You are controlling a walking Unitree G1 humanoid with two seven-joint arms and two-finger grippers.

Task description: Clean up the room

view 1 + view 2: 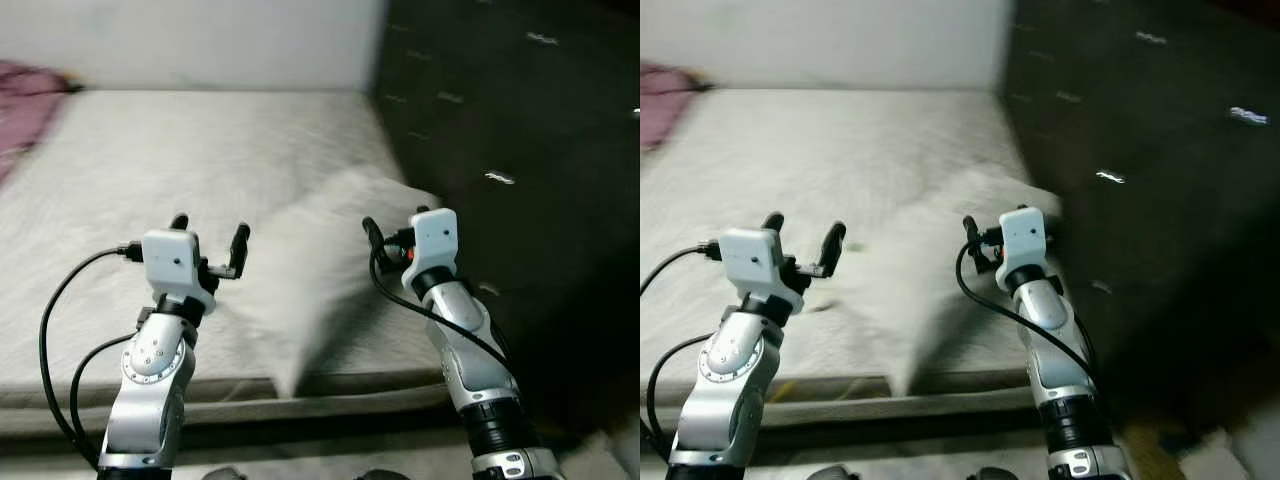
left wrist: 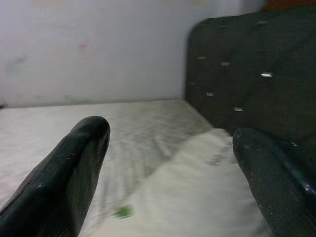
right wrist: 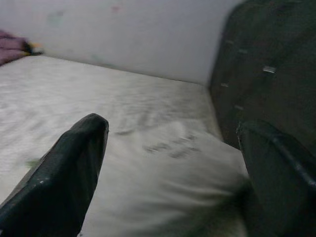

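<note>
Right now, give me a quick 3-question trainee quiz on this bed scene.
1. True or false: the left tool is shut on the pillow.
2. Multiple choice: the dark tufted headboard stands on the robot's A) left B) right C) behind the camera.
3. Fill in: at the far left corner of the mattress lies a ____ cloth.

Key:
1. False. Both the left tool and the right tool are open and hold nothing, raised near the pillow.
2. B.
3. Pink; it is bunched by the wall.
</note>
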